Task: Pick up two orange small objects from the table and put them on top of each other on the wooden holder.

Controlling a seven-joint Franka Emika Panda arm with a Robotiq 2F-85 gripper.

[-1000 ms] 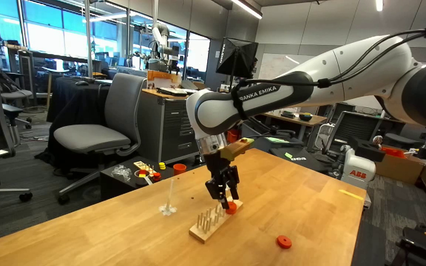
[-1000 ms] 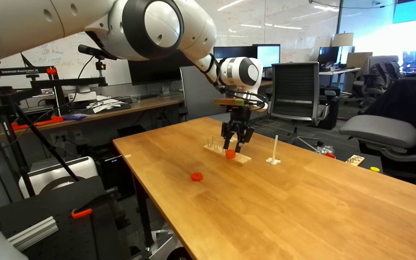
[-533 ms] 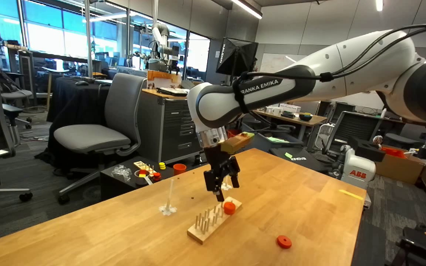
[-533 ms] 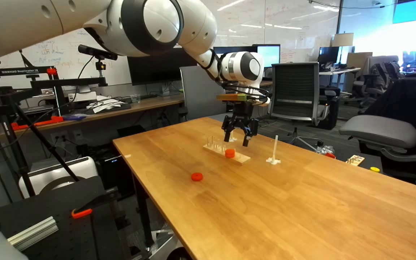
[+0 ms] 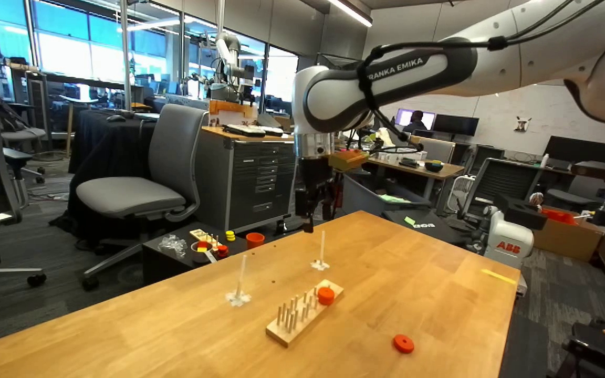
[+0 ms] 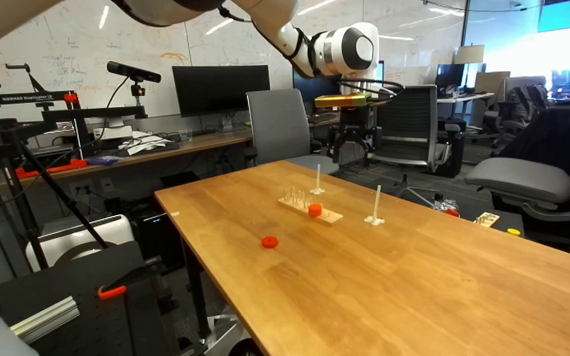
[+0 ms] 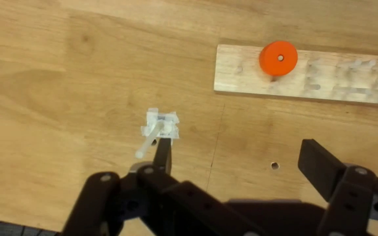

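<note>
The wooden holder (image 5: 281, 336), a pale oblong block with thin pegs, lies on the table (image 5: 176, 328). Threaded on a peg near one end is an orange stack (image 5: 326, 295); it looks like two small objects on top of each other, though the seam is faint. A peg tip shows in the hole of the stack (image 7: 282, 67) in the wrist view. A loose orange small object (image 6: 269, 242) lies flat on the bare tabletop, apart from the holder. My gripper (image 7: 236, 147) is raised well above the table, open, nothing between its fingers, away from the stack.
Two slim upright rods on taped bases, a nearer rod (image 5: 241, 277) and a farther rod (image 5: 322, 249), stand on the table beside the holder. A low black side table (image 5: 166, 265) with more pieces is beyond the edge. A grey chair (image 6: 277, 123) stands behind the table.
My gripper was down around the orange stack; it has opened wide, let go and risen high, away from the holder. The stack stays on its peg, and the loose piece has not moved.
</note>
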